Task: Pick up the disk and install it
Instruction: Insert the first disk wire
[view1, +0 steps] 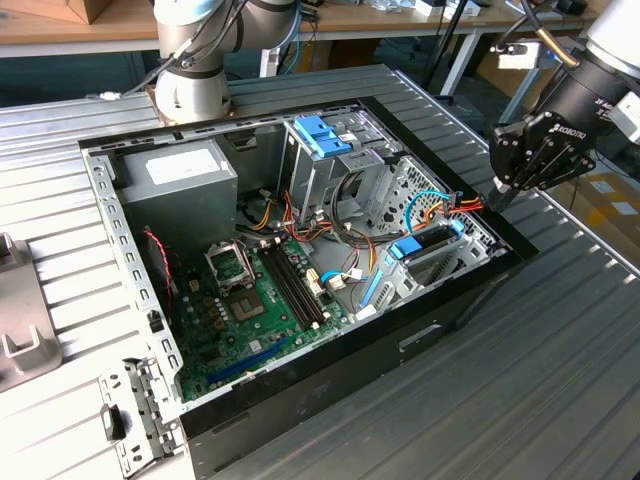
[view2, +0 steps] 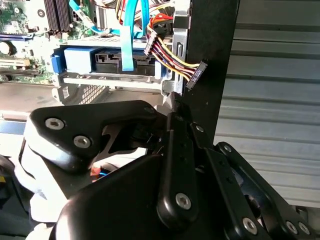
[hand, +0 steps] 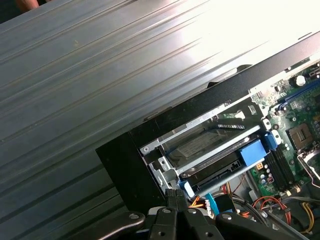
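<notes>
Gripper (view1: 497, 197) hangs at the corner of the open computer case (view1: 330, 375), on the exterior view's right. Jaws are together, fingertips pinched with nothing between them. The disk (view1: 432, 243) sits in the drive bay just inside the case wall from the jaws, blue rails showing, not touching them. A multicoloured power cable (view2: 172, 60) runs just beside the fingertips.

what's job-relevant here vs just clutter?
In play:
- disk, blue rails, lying in the drive bay at the case corner
- gripper, hovering at the case edge by that bay
- drive bay holding the disk

Bystanders:
- power supply
- motherboard
- blue latch on the upper cage
- loose bracket on the table
</notes>
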